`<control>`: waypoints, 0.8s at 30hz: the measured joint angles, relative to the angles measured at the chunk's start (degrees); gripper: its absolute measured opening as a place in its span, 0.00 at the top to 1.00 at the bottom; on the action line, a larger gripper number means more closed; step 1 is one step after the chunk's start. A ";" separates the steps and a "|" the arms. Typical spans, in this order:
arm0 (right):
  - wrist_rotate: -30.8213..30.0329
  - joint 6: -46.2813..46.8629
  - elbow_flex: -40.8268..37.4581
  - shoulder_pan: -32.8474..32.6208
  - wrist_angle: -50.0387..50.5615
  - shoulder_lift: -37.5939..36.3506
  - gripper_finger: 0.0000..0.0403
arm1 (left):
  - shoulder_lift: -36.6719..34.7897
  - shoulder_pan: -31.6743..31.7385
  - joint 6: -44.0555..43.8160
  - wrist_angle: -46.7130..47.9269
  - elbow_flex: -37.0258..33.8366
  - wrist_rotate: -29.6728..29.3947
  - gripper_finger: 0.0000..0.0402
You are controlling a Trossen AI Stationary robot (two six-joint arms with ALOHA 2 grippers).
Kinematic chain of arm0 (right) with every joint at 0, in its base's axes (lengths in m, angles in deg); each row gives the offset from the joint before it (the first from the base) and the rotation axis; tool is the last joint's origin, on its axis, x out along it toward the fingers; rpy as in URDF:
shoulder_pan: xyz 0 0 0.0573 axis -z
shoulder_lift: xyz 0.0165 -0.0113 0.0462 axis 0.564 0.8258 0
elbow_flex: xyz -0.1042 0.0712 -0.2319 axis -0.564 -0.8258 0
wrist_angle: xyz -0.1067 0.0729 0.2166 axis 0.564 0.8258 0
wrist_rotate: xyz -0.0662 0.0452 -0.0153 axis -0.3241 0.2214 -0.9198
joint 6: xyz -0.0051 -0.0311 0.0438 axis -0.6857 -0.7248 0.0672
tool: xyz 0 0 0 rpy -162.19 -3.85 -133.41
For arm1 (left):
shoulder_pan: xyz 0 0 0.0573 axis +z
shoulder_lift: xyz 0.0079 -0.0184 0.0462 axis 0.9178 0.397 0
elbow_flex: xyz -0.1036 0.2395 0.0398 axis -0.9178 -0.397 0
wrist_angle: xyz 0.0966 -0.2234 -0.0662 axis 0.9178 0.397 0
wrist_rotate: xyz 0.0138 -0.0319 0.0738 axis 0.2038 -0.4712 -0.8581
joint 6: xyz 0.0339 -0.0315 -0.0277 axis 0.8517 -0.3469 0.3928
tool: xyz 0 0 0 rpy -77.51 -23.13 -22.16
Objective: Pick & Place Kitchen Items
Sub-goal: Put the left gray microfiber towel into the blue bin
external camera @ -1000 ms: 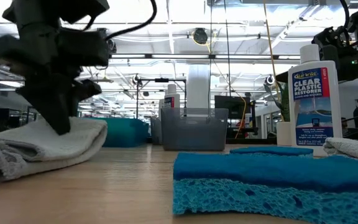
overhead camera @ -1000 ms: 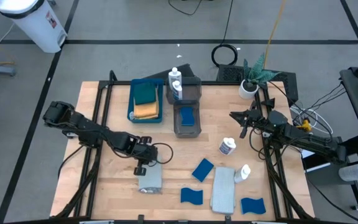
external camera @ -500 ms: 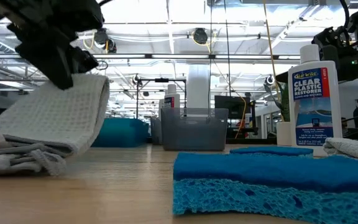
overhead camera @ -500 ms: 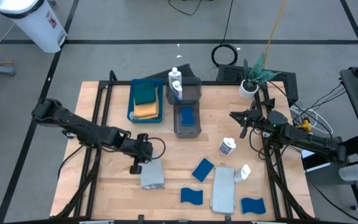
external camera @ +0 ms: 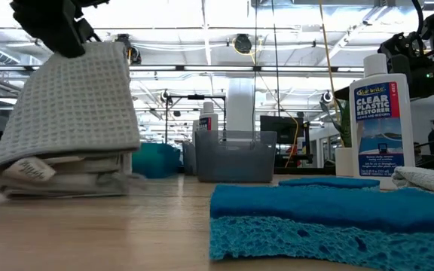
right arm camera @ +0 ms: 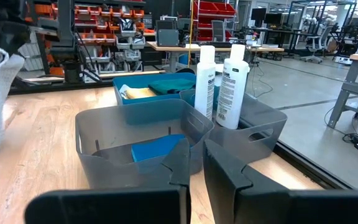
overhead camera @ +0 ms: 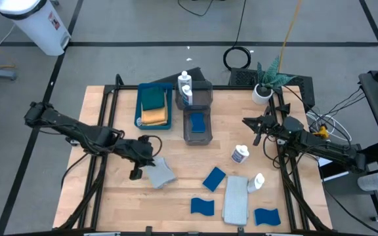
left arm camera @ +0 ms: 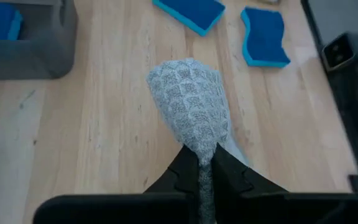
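Left hand (overhead camera: 144, 159), in the left-centre of the overhead frame, has its fingers pinched on one edge of a light grey cloth (overhead camera: 161, 172). In the table-level picture the cloth (external camera: 70, 120) hangs from that grip at the upper left, its lower folds blurred just at the table (overhead camera: 110, 196) surface; whether they touch the wood cannot be told. The left wrist picture shows the waffle-weave cloth (left arm camera: 190, 106) bulging out from between the two dark fingertips (left arm camera: 188, 163).

Right hand (overhead camera: 257, 128) rests at the right-centre of the overhead frame with its fingers pressed together, holding nothing; its wrist camera looks across at the grey bins (right arm camera: 142, 140).

At the top centre of the table a blue tray (overhead camera: 140, 115) carries a dark green cloth (overhead camera: 153, 99) and an orange cloth (overhead camera: 154, 117). Beside it, one grey bin holds two white bottles (overhead camera: 185, 88), the other a blue sponge (overhead camera: 197, 122). Another white bottle (overhead camera: 240, 155) lies right of centre, and a fourth (overhead camera: 257, 181) lies touching a long grey cloth (overhead camera: 235, 199) in the lower right. Three blue sponges (overhead camera: 214, 178) lie loose around that cloth. A potted plant (overhead camera: 265, 84) stands at the upper right corner.
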 joint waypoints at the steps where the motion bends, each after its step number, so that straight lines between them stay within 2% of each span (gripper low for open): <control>1: 0.00 0.00 -0.01 0.02 0.00 0.00 0.95 | -0.65 0.25 -0.79 0.07 0.00 0.02 0.96; 8: 0.00 0.00 0.01 0.01 0.02 0.00 0.95 | -6.56 1.23 -7.74 -0.11 0.00 0.13 0.94; 14: 0.00 0.00 0.01 0.02 0.00 0.00 0.95 | -11.62 1.99 -10.74 -0.42 0.04 0.01 0.97; 24: 0.01 0.00 0.00 0.01 -0.02 0.00 0.95 | -17.56 3.94 -9.64 0.02 0.09 0.53 0.96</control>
